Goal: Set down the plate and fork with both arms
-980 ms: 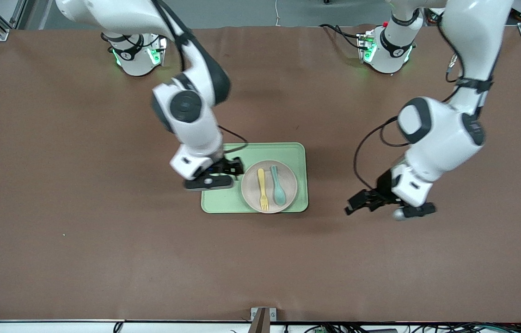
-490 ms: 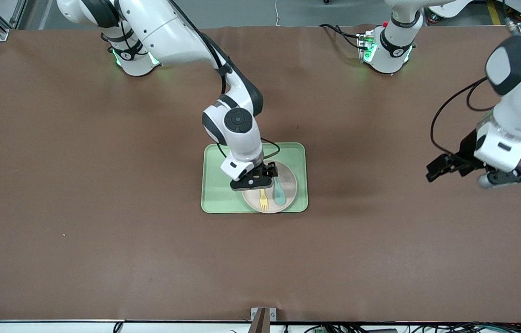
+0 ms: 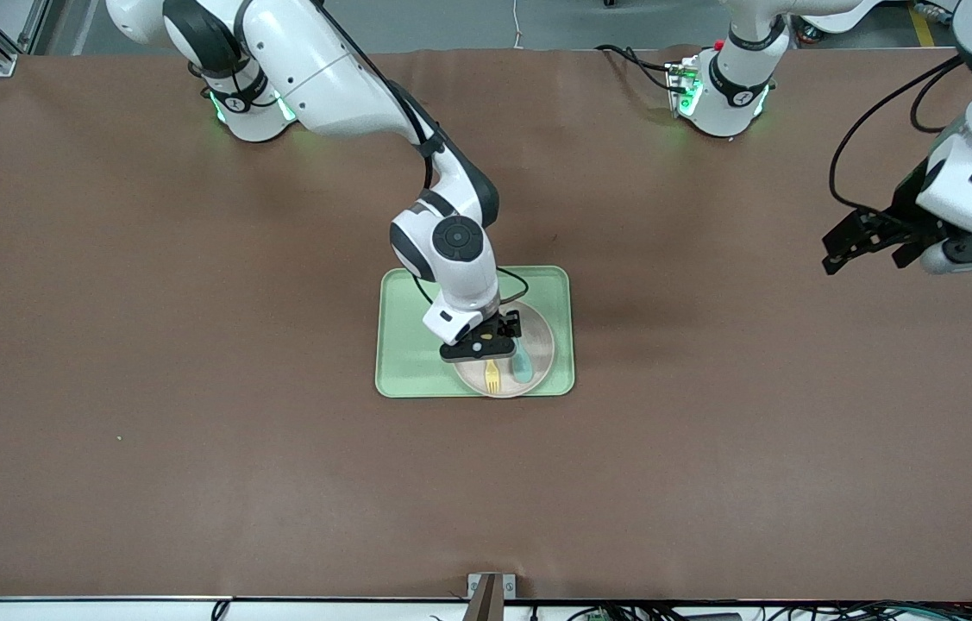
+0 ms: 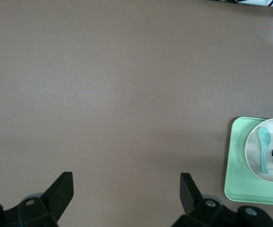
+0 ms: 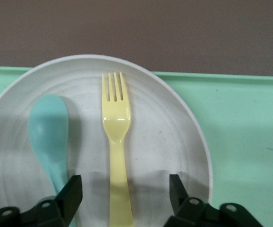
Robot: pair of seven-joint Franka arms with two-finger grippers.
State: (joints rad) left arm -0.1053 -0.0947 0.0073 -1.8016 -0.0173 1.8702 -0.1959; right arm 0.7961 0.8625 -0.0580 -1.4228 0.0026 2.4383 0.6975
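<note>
One tray [image 3: 399,345]. On the tray: one plate [image 3: 542,345]. On the plate: one fork [image 3: 492,374], one spoon [image 3: 523,369]. Above the table [image 3: 192,431]: two arms, two grippers.

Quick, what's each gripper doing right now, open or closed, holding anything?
Right gripper: open, empty, straddling the fork handle on the plate.
Left gripper: open, empty, waiting over bare table.
</note>
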